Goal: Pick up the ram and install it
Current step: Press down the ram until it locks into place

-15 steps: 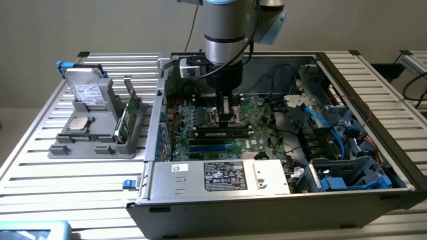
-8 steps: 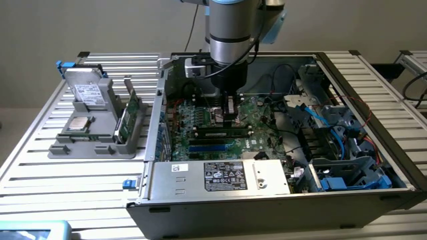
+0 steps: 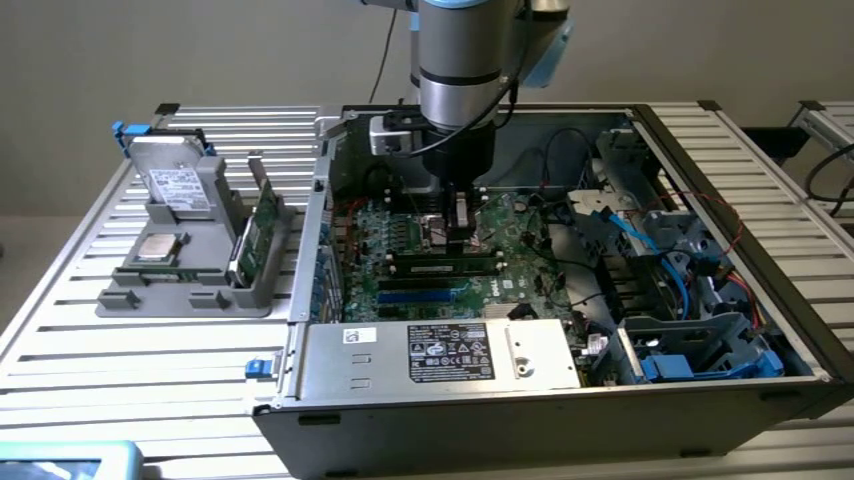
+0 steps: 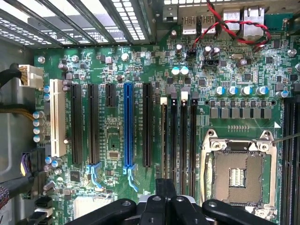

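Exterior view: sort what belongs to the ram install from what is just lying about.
Job: tool, ram stick in grey holder, memory slots, motherboard.
Lying about: hard drive, processor chip, power supply.

The motherboard (image 4: 140, 70) is green, speckled with silver solder points and small black chips. One long expansion slot (image 4: 128, 126) on it is bright blue, its neighbours (image 4: 76, 124) black, and one slot (image 4: 58, 117) white. Red and black twisted wires (image 4: 234, 26) cross near the silver ports. The claw (image 4: 165, 206) is black. The bench (image 3: 134, 370) is silver-grey with a slatted stripe pattern. A grey holder (image 3: 200, 260) carries a green ram (image 3: 248, 240). The computer case (image 3: 534, 410) is dark grey, with blue clips (image 3: 674, 365) inside.
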Tool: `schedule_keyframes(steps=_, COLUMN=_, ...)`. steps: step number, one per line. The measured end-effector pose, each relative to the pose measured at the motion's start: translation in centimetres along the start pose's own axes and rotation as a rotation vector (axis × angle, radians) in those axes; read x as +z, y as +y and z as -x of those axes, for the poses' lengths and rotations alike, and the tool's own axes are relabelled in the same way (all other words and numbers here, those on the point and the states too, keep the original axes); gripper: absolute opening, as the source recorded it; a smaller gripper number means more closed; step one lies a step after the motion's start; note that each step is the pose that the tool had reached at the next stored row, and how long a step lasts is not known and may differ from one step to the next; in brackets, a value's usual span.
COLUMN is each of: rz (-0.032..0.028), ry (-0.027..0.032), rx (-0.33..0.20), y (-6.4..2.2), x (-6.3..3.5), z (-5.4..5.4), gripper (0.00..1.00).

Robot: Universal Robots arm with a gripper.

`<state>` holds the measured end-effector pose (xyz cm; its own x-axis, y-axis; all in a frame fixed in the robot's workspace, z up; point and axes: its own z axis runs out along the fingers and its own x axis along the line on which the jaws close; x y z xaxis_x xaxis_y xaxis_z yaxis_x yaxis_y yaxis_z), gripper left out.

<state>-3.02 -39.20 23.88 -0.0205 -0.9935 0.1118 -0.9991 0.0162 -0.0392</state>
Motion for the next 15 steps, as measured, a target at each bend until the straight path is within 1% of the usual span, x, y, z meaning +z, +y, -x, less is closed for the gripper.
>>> schedule_keyframes(steps=9, rz=0.0123, ry=0.0043, rx=0.11, y=0.0, x=0.0, z=0.0, gripper=0.11)
schedule_keyframes(steps=11, rz=0.0154, ry=0.0043, rx=0.138, y=0.0, x=0.02, z=0.0, gripper=0.11)
schedule_keyframes(steps=13, rz=0.0155, ry=0.0044, rx=0.16, y=0.0, x=0.02, z=0.0, gripper=0.11)
schedule_keyframes(steps=15, rz=0.0172, ry=0.005, rx=0.184, y=0.0, x=0.02, z=0.0, gripper=0.11)
